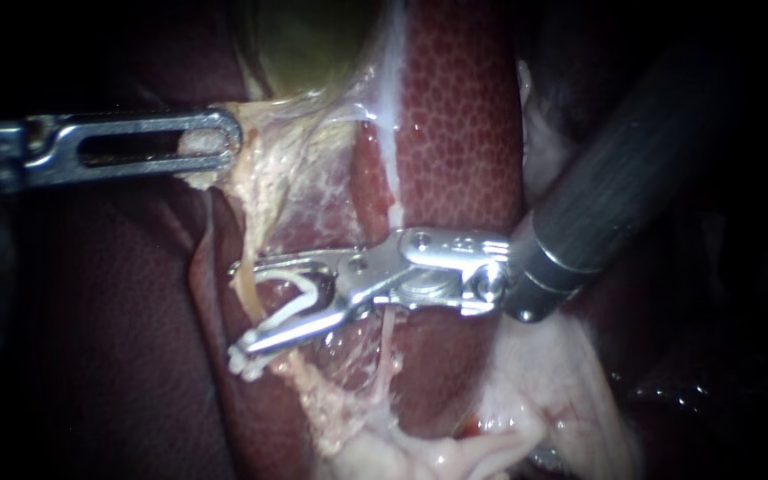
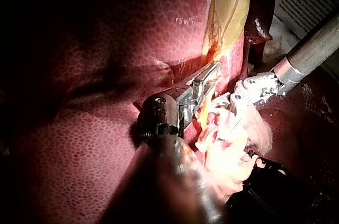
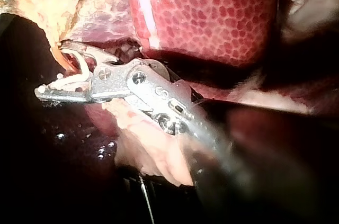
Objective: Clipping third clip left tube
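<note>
Liver fills view, dark red, mottled. Gallbladder greenish, up top. Right instrument in from right: tool spread wide yet clamped on open white clip, one leg seated in each jaw. Left instrument in from left: tool together, clamped on pale tissue just under gallbladder. Left tube, thin yellowish strand, sits in clip's mouth near jaw tips; clip legs not closed on it.
</note>
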`<state>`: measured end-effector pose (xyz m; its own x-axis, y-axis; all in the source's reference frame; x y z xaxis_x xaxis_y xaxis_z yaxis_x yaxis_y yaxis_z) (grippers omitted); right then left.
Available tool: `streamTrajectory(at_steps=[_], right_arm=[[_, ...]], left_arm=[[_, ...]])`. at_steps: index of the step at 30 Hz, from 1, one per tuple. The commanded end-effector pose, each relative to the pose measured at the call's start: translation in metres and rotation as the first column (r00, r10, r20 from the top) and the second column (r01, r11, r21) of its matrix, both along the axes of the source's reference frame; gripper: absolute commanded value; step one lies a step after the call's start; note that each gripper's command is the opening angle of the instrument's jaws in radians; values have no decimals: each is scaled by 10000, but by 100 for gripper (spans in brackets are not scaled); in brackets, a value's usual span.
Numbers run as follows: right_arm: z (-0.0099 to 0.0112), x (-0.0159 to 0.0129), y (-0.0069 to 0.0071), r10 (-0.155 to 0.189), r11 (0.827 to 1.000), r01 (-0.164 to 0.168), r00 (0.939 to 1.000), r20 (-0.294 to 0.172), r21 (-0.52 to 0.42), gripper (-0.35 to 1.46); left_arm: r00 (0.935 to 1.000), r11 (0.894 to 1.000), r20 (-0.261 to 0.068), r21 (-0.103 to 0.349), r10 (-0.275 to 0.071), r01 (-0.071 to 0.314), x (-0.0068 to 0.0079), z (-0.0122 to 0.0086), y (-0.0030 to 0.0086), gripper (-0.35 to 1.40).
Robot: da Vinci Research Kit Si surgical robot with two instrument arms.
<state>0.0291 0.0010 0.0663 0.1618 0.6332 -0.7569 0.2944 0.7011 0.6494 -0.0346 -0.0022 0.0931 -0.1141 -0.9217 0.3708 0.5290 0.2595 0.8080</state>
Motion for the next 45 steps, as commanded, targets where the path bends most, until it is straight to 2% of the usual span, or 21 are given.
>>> streamTrajectory(at_steps=[1,11,27,37,39,40,42,45], right_arm=[[1,1,0,12,10000,-12,10000,12,-3,60],[12,14,-9,-56,9998,55,10000,65,192,60],[-9,0,12,48,9991,-41,9999,-164,418,58],[-7,-3,14,18,9991,-10,9998,-188,428,54],[-6,-6,14,78,9991,-72,9999,-137,418,49],[-6,-8,14,62,9991,-56,9999,-147,419,40],[-6,-14,14,29,9982,-22,9999,-115,596,17],[-7,-21,15,-49,9975,54,10000,-64,710,-29]], left_arm=[[10000,10000,13,3,15,-15,-1,0,0,-16],[10000,10000,8,2,6,-6,-3,-1,-1,-16],[10000,10000,9,2,8,-8,-2,-1,-1,-16],[10000,10000,9,1,9,-9,-2,-1,-1,-16],[10000,10000,9,0,9,-9,-2,-1,-1,-16],[10000,10000,9,0,9,-9,-2,-1,-1,-16],[10000,10000,9,0,9,-9,-2,-1,-2,-16],[10000,10000,9,0,9,-9,-2,-1,-2,-16]])
